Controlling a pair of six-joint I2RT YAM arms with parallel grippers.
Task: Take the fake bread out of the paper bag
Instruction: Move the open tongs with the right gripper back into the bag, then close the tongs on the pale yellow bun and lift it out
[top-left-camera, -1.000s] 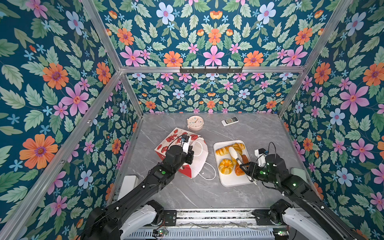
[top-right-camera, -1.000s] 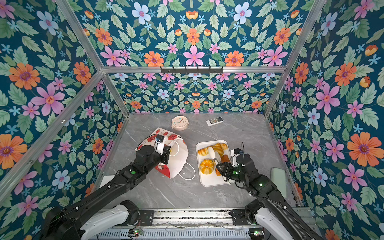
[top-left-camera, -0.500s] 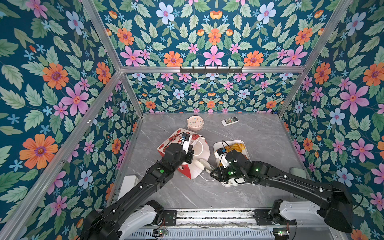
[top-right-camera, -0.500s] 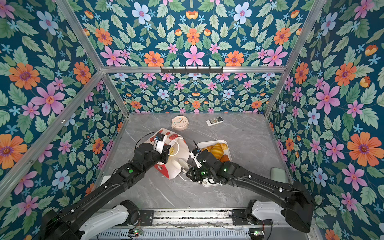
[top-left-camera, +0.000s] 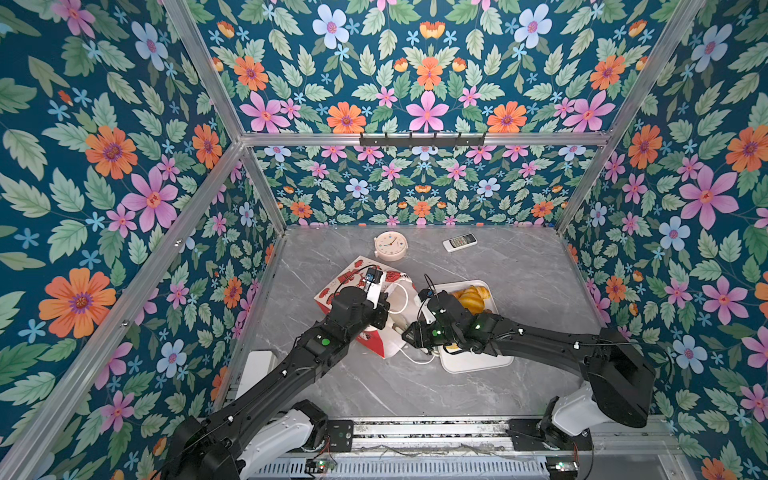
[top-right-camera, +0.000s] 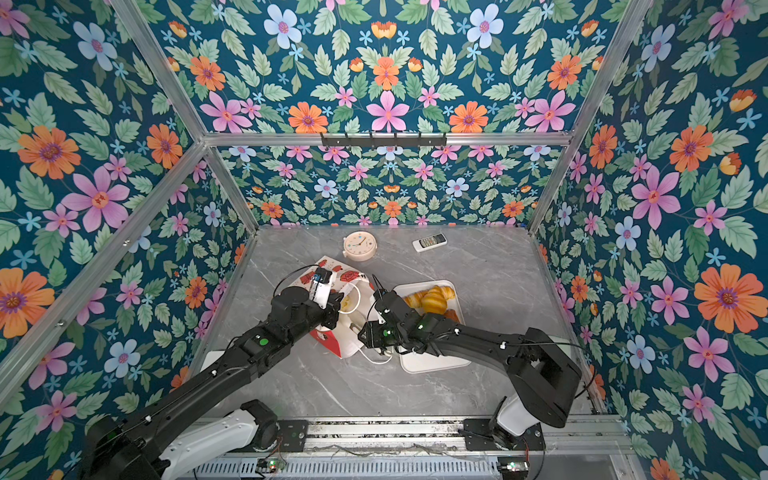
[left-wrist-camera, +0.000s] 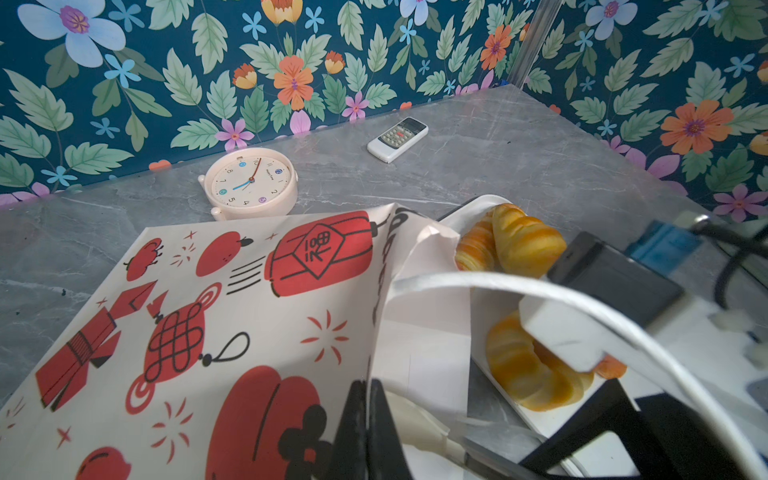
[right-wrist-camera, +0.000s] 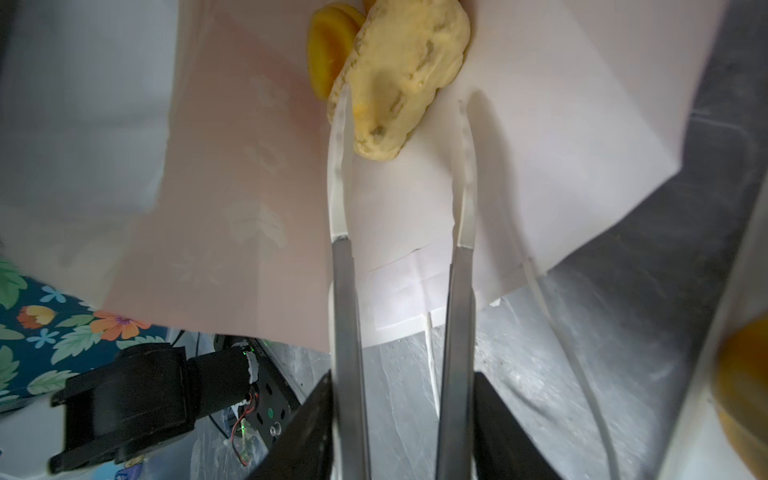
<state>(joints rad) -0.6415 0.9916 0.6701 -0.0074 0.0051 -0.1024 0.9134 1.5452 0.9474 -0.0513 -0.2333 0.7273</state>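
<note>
The paper bag (top-left-camera: 351, 276) (top-right-camera: 338, 274) (left-wrist-camera: 208, 311) lies on its side, mouth toward the tray. My left gripper (top-left-camera: 384, 309) (top-right-camera: 336, 307) (left-wrist-camera: 368, 386) is shut on the bag's upper rim and holds the mouth up. My right gripper (top-left-camera: 401, 328) (top-right-camera: 356, 326) (right-wrist-camera: 401, 99) reaches into the mouth. It holds long metal tongs with white tips, which stand open with nothing between them. Just past those tips a pale yellow piece of fake bread (right-wrist-camera: 407, 70) lies inside the bag beside an orange-yellow piece (right-wrist-camera: 328, 54). More fake bread, croissants (top-left-camera: 471, 297) (top-right-camera: 434, 299) (left-wrist-camera: 523, 245), lies on the white tray (top-left-camera: 473, 361) (top-right-camera: 432, 361).
A round cream clock (top-left-camera: 390, 246) (left-wrist-camera: 249, 183) and a white remote (top-left-camera: 459, 242) (left-wrist-camera: 397, 139) lie at the back of the grey table. The bag's white cord handle (top-left-camera: 415, 359) trails on the table between bag and tray. Flowered walls close in three sides.
My right arm has swung from over the tray leftward to the bag's mouth and pushed the tips of its tongs inside. My left gripper has kept its hold on the bag's rim.
</note>
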